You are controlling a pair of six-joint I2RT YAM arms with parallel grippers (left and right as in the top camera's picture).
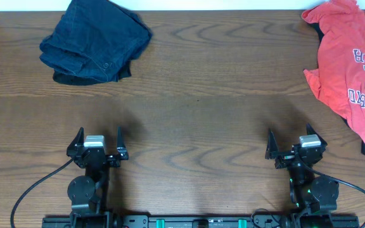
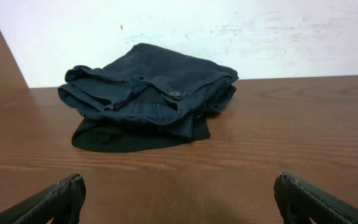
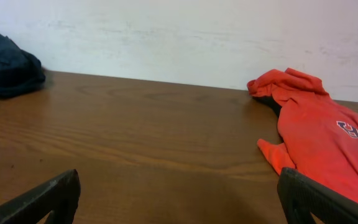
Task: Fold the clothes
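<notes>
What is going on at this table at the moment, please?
Nothing is being handled yet. The robot's left fingers and right fingers sit open and empty at the near edge. The red T-shirt lies crumpled, unfolded, at the far right. A denim garment sits bunched at the far left over a black cloth.

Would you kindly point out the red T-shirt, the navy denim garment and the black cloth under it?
red T-shirt (image 1: 338, 44), overhead view, plain cloth beside the lettering.
navy denim garment (image 2: 160, 74), left wrist view, top fold.
black cloth (image 2: 117, 140), left wrist view, exposed front edge.
</notes>
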